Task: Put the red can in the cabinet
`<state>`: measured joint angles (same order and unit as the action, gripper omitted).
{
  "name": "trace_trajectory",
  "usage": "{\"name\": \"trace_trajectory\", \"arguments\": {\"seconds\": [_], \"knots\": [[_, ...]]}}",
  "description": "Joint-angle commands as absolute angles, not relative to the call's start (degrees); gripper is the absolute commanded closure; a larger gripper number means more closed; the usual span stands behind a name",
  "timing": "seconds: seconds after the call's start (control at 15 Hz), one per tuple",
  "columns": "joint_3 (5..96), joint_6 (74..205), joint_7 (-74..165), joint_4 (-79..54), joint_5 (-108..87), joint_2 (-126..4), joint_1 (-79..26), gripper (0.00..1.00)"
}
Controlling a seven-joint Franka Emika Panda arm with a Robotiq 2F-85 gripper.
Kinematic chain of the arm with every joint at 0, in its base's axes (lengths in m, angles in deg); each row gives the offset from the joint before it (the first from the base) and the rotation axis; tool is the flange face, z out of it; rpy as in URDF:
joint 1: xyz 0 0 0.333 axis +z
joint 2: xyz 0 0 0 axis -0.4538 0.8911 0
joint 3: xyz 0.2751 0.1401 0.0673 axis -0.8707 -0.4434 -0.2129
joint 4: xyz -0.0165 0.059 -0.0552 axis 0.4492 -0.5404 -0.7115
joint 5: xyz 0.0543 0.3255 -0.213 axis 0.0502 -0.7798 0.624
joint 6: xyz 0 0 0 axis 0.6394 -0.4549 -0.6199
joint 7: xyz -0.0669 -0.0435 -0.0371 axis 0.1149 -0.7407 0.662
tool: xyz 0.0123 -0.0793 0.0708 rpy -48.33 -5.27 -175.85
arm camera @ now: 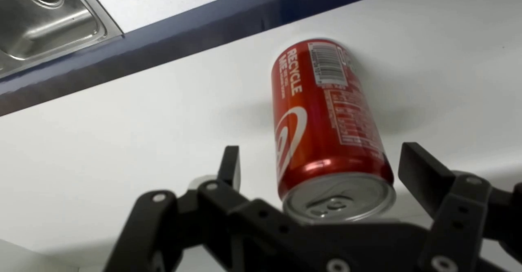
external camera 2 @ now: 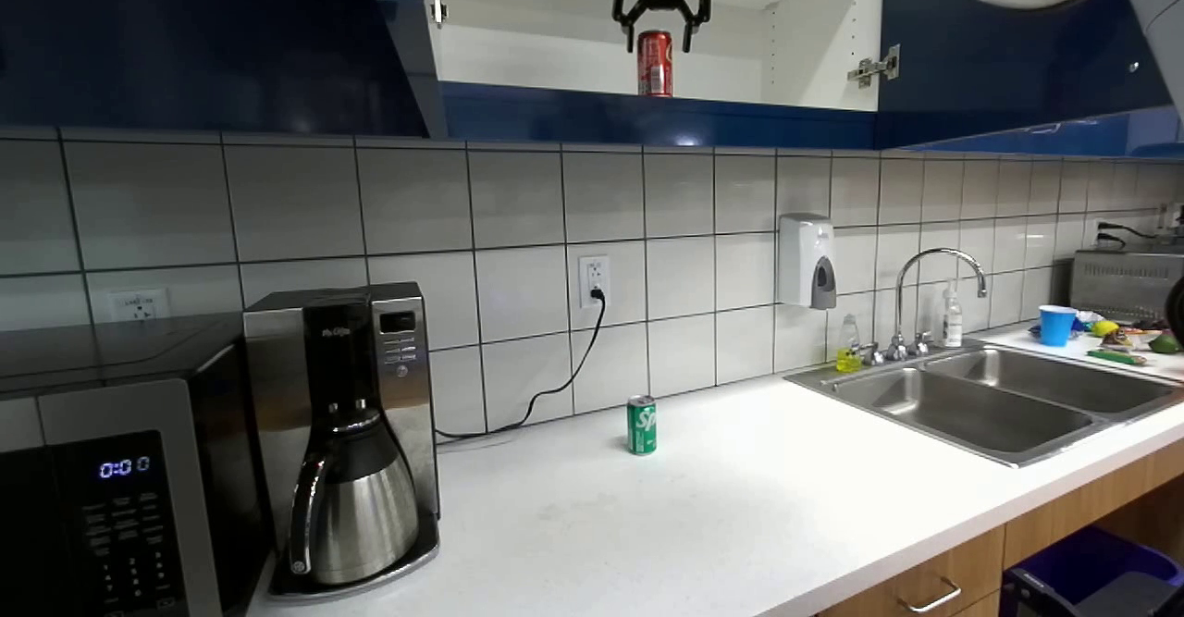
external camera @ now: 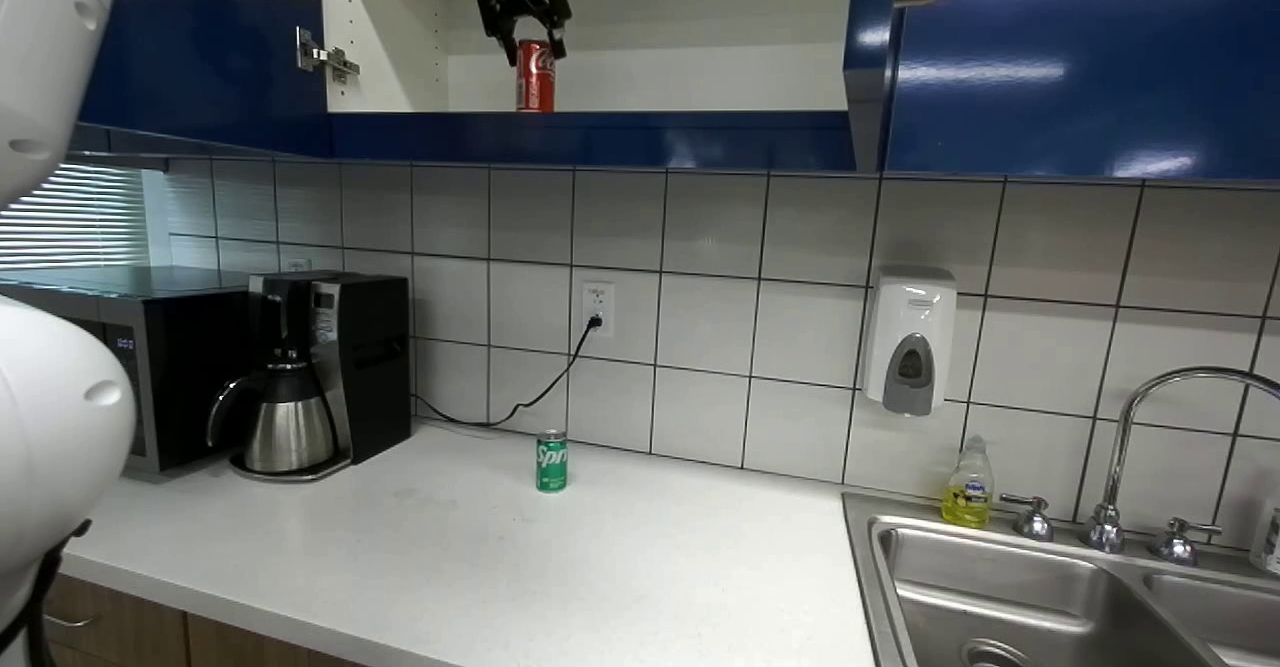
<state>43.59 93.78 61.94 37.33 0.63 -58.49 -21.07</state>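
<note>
The red can [external camera: 536, 85] stands upright inside the dark-blue cabinet [external camera: 640, 137], near its front edge. In both exterior views, the cabinet's lower front rail hides the can's base. The can also shows in an exterior view [external camera 2: 655, 69] and in the wrist view [arm camera: 326, 105], resting on the white shelf. My gripper [external camera 2: 659, 46] is open above the can, with one finger on each side of its top. In the wrist view, gaps show between both fingers [arm camera: 320, 153] and the can.
A green can [external camera: 551, 463] stands on the counter below. A coffee maker [external camera 2: 407, 395] and a black microwave [external camera 2: 120, 487] stand at one side, a sink [external camera: 880, 587] at the other. The cabinet's blue door [external camera: 220, 67] stands open beside the opening. A soap dispenser [external camera: 910, 337] hangs on the wall.
</note>
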Motion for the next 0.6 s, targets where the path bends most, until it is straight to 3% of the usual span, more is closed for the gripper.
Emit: {"name": "trace_trajectory", "arguments": {"seconds": [0.0, 0.53], "knots": [[43.35, 92.7, 60.73, 35.56, 0.19, -60.73, -21.29, 0.0], [43.25, 92.63, 59.7, 33.16, -0.24, -63.33, -21.36, 0.0]]}}
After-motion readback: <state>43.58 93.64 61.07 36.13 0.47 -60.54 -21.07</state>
